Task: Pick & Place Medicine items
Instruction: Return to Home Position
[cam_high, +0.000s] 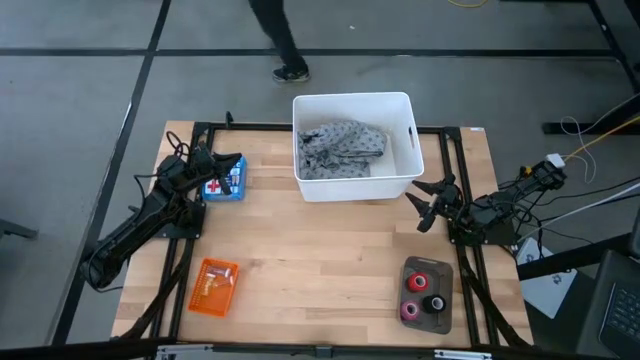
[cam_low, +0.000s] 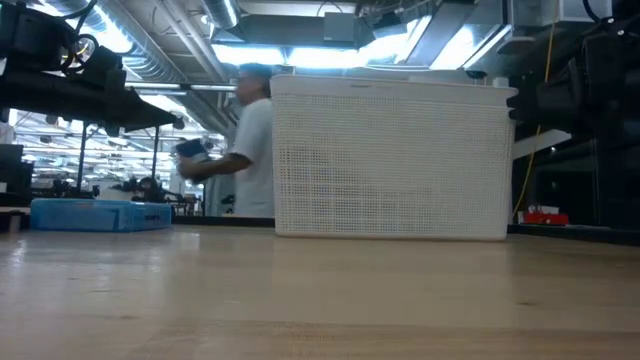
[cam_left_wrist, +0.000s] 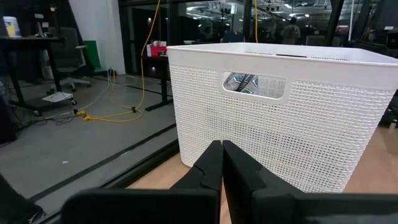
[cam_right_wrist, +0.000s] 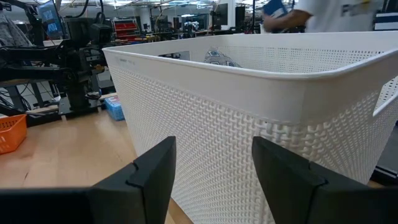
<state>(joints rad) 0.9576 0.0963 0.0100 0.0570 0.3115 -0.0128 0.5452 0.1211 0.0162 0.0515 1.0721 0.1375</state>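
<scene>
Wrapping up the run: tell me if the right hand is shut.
No, the right hand is open, its fingers part-way apart before the white bin.

Even overhead light, no hard shadows.
White bin (cam_high: 350, 97) throws only a faint shadow on the table (cam_high: 300, 260). Behind bin in low view, ceiling strips (cam_low: 225, 50) glare and person (cam_low: 255, 130) is motion-blurred. Left gripper (cam_left_wrist: 222, 149) soft, v. close to lens.

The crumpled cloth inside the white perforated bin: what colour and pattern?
Grey, patterned cloth; best in high view.
</scene>
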